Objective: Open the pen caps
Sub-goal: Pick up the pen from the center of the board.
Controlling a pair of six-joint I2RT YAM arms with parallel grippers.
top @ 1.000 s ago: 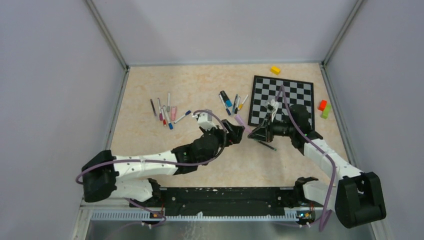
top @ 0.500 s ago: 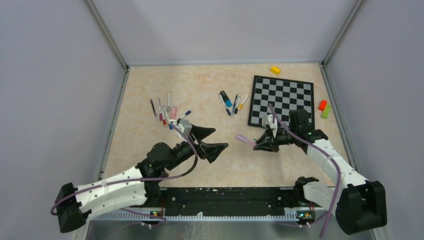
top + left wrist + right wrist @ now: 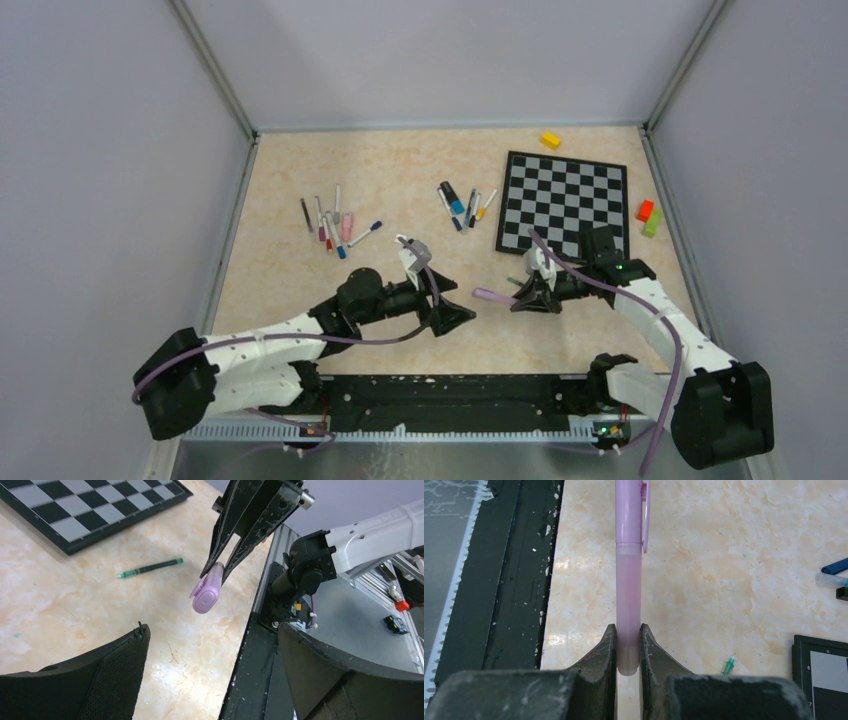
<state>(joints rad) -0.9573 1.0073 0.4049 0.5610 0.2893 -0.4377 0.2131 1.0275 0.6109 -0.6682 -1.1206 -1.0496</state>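
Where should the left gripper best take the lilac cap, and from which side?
Probably on the cap itself, since the right gripper clamps the barrel at its other end. The cap points freely at the open left gripper, so come straight along its axis, pads on the sides away from the clip.

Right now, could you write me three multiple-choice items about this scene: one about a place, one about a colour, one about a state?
1. Where does the thin green pen lie?
A. on the table, beside the chessboard
B. on the chessboard
C. in a box

2. What colour is the pen in the right claw?
A. orange
B. lilac
C. black

3. How is the left claw?
A. shut on a pen
B. shut on nothing
C. open and empty

Answers:
1 A: the left wrist view shows it on bare tabletop, off the board.
2 B: the right wrist view shows a lilac barrel and cap.
3 C: its fingers stand wide apart with nothing between them.
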